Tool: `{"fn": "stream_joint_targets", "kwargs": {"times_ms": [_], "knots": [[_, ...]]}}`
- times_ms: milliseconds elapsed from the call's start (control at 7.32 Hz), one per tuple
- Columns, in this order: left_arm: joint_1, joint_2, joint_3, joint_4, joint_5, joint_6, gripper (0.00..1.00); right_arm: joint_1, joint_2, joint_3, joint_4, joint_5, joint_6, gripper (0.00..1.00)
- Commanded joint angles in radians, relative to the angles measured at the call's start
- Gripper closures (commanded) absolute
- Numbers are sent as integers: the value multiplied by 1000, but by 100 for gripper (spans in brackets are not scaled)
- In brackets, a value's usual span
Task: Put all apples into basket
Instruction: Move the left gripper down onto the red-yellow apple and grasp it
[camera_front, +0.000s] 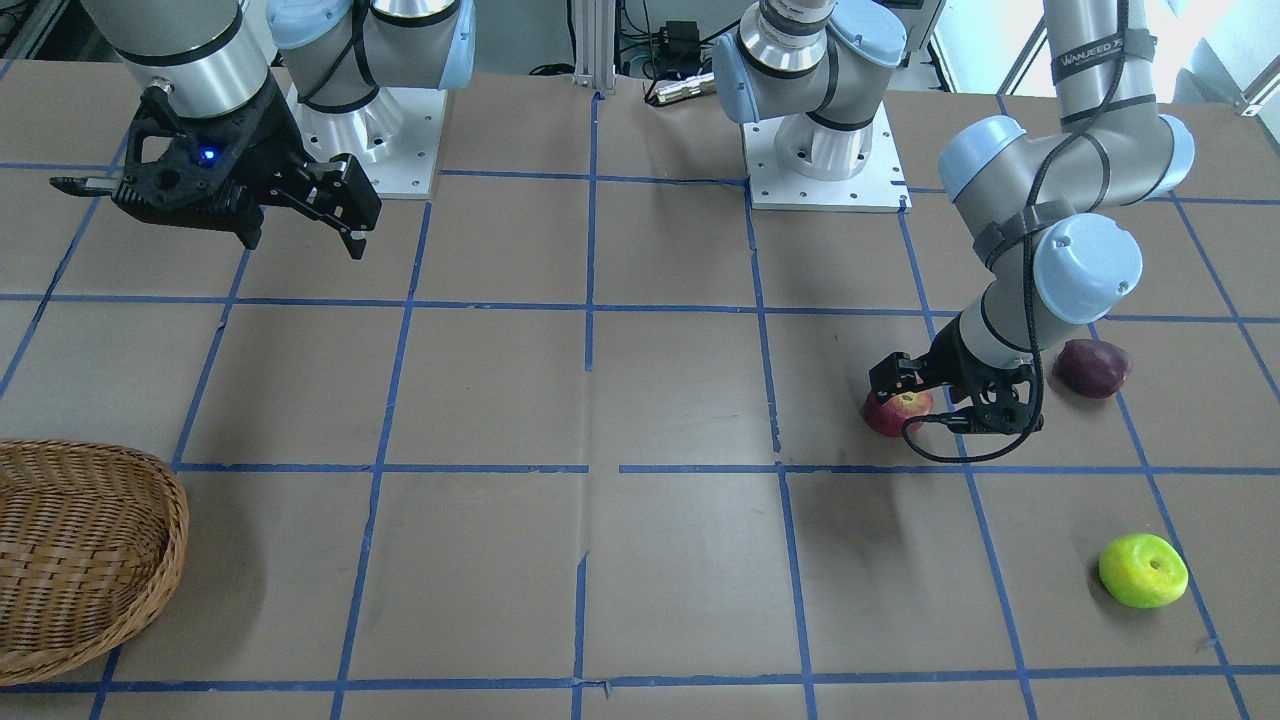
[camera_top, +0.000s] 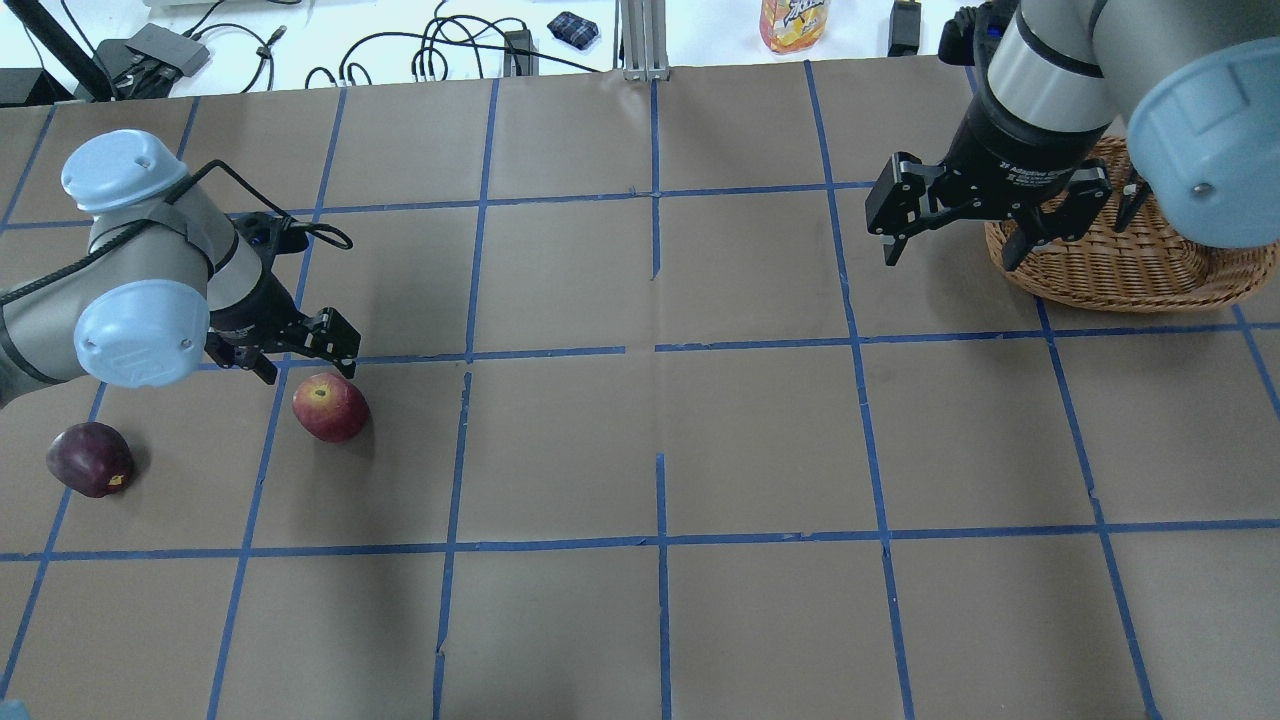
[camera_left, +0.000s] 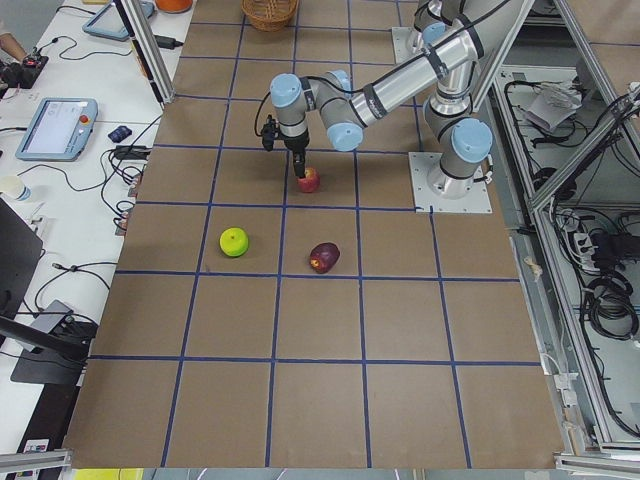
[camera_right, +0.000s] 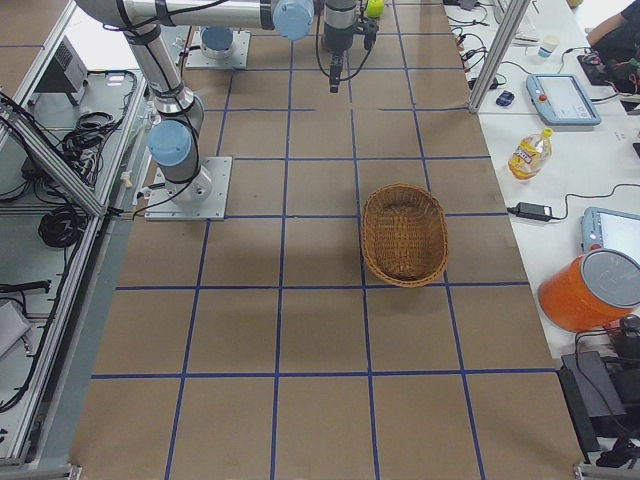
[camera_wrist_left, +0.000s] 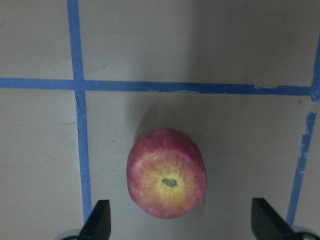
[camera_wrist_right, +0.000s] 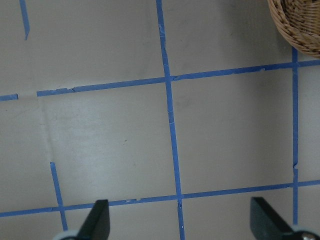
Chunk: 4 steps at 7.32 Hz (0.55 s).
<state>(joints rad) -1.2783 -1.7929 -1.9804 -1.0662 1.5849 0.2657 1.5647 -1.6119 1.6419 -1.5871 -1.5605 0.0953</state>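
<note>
A brown-papered bench gridded with blue tape carries everything. The left end effector hangs low by the red apple, its fingers spread wider than the fruit and gripping nothing. The purple apple lies near it on the bench, and the green apple is well apart, toward the operators' side. The right end effector is raised, wide open and empty, just beside the basket at the bench's other end.

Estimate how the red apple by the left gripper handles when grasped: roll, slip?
Red apple looks round, stem hollow up, so a push would probably roll it. Skin looks smooth, possibly slippery. Left gripper is open wider than it, so a centred close should hold.
</note>
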Motion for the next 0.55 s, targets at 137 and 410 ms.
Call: {"fn": "stream_joint_targets", "kwargs": {"times_ms": [137, 410], "knots": [[1, -46, -34, 80, 33, 6, 0, 0, 1, 6, -1, 5, 6, 0], [4, -42, -66, 87, 43, -16, 3, 3, -3, 4, -2, -1, 9, 0]]}}
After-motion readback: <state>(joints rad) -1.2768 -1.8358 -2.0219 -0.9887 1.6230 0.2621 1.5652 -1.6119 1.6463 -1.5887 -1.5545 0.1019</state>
